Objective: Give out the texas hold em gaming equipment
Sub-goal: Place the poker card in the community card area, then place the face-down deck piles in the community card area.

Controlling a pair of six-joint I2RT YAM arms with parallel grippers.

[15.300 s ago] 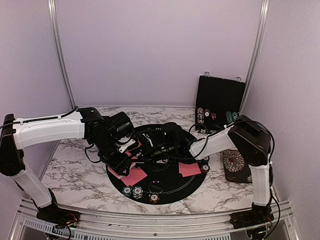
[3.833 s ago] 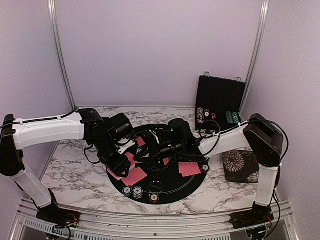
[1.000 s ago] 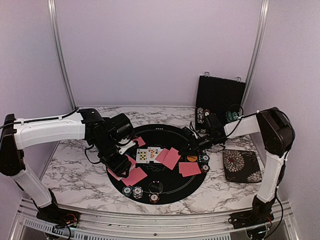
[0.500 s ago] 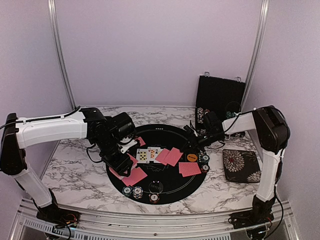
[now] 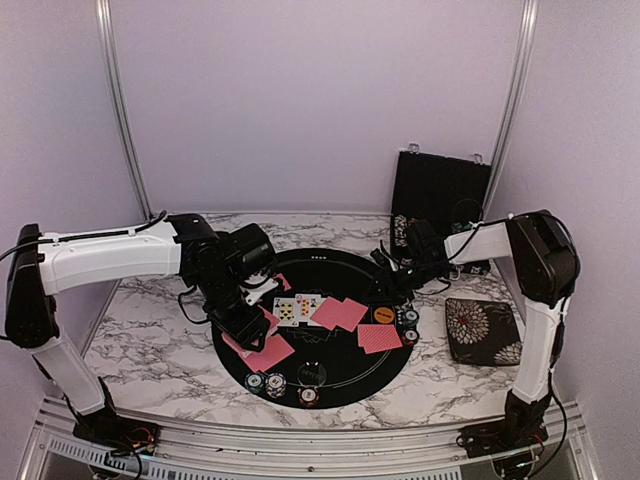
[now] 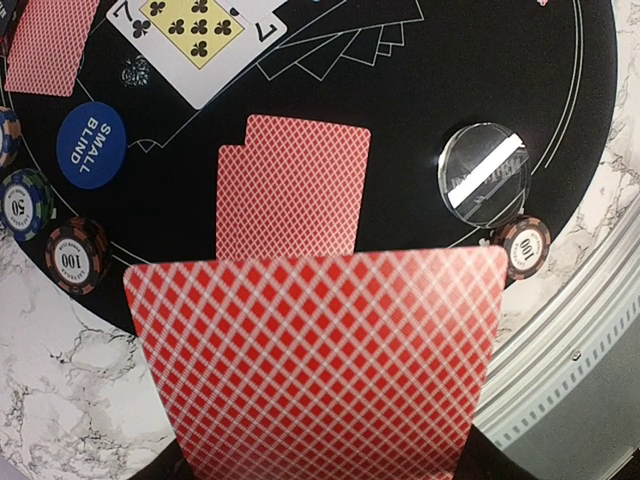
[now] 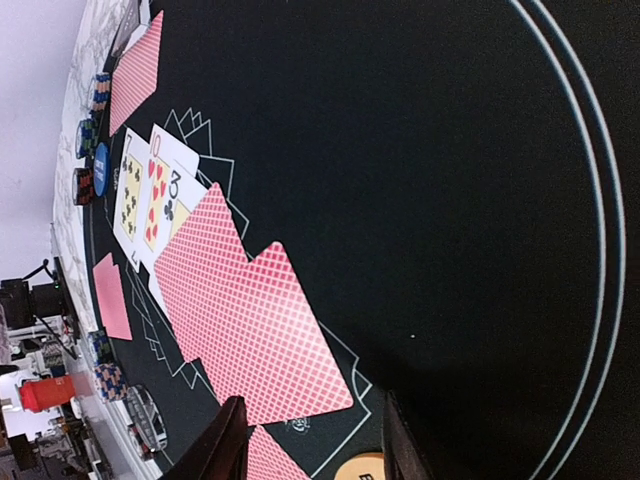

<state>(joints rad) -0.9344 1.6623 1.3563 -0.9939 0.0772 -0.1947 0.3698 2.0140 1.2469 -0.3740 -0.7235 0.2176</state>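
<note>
Near three face-up cards (image 7: 150, 195), left claw (image 5: 240, 322) grips a deck of cards; right claw (image 7: 312, 405) gapes.

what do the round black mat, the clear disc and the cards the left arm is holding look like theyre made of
The round black mat: matte, no glare, printed white lines; likely felt or rubber-backed cloth. The clear disc: see-through, with bright edge glints; probably acrylic. The held red-backed cards: thin, flat, printed lattice; coated paper or plastic, cannot tell which.
</note>
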